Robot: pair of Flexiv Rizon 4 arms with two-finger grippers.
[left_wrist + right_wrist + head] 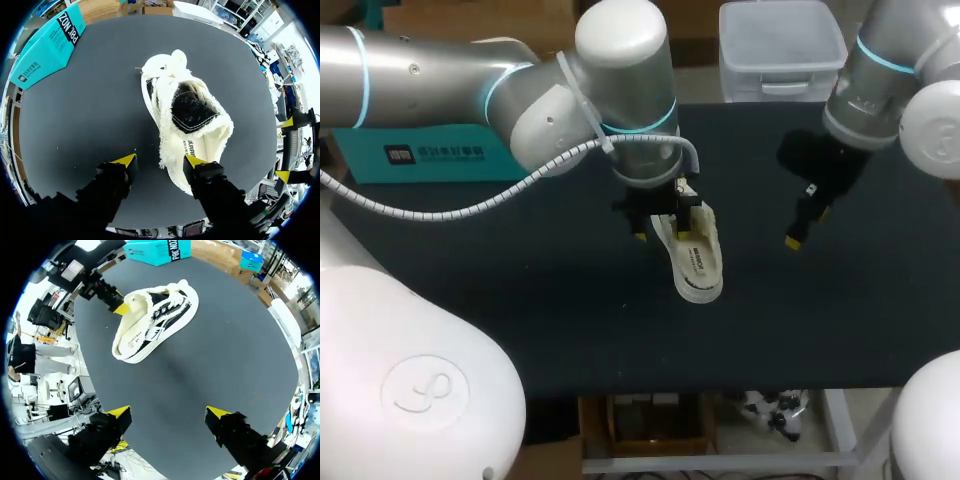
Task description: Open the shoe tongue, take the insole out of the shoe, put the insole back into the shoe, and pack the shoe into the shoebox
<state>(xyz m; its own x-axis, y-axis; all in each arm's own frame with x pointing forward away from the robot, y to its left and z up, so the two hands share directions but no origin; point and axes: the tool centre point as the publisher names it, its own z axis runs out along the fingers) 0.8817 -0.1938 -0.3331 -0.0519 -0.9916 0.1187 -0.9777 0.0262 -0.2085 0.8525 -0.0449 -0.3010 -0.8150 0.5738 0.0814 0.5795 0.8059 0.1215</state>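
A white fleece-lined shoe with black side panels lies in the middle of the table, heel toward the front edge. In the left wrist view the shoe shows its dark opening and fleecy collar. My left gripper stands open at the heel: one fingertip is over the fleece collar, the other is over the table beside the shoe. My right gripper hangs open and empty, well short of the shoe. The teal shoebox lies at the back left.
A clear plastic bin stands at the table's back edge on the right. The teal shoebox is well to the left of my left gripper, toward the back edge. Dark tabletop spreads around the shoe.
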